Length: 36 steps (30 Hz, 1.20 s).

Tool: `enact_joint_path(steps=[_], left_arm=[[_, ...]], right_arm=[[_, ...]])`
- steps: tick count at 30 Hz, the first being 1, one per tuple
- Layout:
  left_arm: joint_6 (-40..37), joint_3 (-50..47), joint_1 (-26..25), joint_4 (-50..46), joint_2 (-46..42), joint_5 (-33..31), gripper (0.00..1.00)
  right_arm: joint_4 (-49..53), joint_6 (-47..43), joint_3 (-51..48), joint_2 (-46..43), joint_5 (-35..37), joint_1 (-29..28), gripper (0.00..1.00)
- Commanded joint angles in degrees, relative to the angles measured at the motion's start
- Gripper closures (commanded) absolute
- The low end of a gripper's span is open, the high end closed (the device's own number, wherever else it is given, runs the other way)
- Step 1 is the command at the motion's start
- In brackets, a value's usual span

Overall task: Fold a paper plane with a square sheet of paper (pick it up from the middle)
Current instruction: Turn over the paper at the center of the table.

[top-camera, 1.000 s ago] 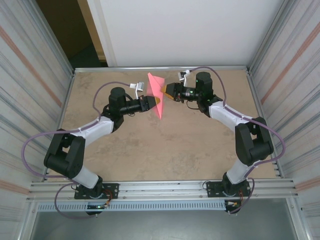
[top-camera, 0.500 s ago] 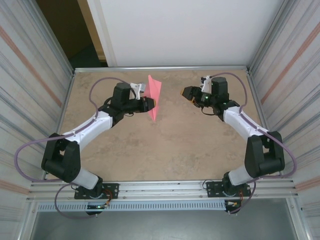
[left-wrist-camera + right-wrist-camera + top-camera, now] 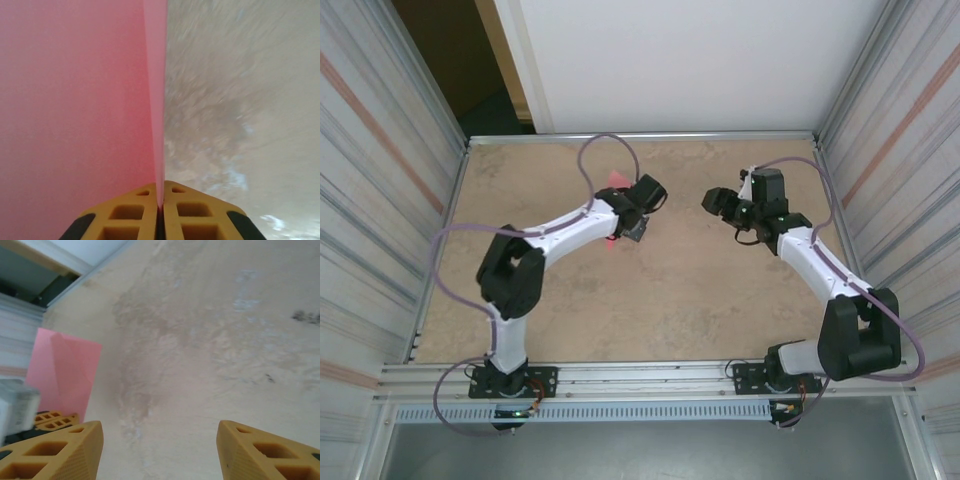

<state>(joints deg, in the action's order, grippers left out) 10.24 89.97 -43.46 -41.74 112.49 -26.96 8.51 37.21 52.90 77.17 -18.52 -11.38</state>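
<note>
- Closest to the left wrist camera, the left pincer [image 3: 160, 200] is clamped tight on the lower edge of the pink paper [image 3: 75, 100], with no gap between its jaws.
- From that grip the paper stands edge-on and runs out of the picture at the top and left, so its outline cannot be read there. The counter [image 3: 240, 100] beside it is smeared.
- The right pincer [image 3: 160, 432] gapes wide and holds nothing, with bare counter between its yellow fingers [image 3: 55, 450].
- Past the finger at the picture's left, the paper shows as a slanted pink panel with a faint crease, well apart from that pincer.
- From above, the left arm's wrist [image 3: 645, 192] covers most of the paper, and only pink slivers peek out, on the wrist's far and near sides.
</note>
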Motion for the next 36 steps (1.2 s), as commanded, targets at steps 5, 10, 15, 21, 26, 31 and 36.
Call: enact_joint_path(steps=[5,10,15,21,26,31,36], left_arm=[[-0.8,5.0,-0.7,-6.9,8.7,-11.4,0.88],[-0.8,7.2,-1.7,-8.4,14.2,-14.5,0.87],[0.0,8.2,-2.2,-9.1,16.6,-13.6,0.85],[0.4,9.0,-3.2,-9.0,16.6,-10.8,0.73],[3.9,8.9,-4.2,-9.4,14.3,-3.7,0.66],[9.8,6.0,-4.3,-8.7,9.2,7.5,0.59],[15.6,-2.2,-4.7,-2.2,0.8,20.5,0.51]], right_arm=[[2.6,0.2,-2.9,-3.2,3.9,2.9,0.39],[3.0,0.6,-3.2,-2.4,3.3,3.5,0.39],[2.9,0.8,-3.1,-1.5,3.0,3.6,0.39],[2.3,1.4,-2.9,-0.2,2.0,3.5,0.39],[1.7,2.0,-2.8,0.8,1.2,3.5,0.39],[1.5,2.3,-2.9,1.1,1.2,3.6,0.39],[-0.1,2.8,-3.5,1.4,0.1,3.6,0.36]])
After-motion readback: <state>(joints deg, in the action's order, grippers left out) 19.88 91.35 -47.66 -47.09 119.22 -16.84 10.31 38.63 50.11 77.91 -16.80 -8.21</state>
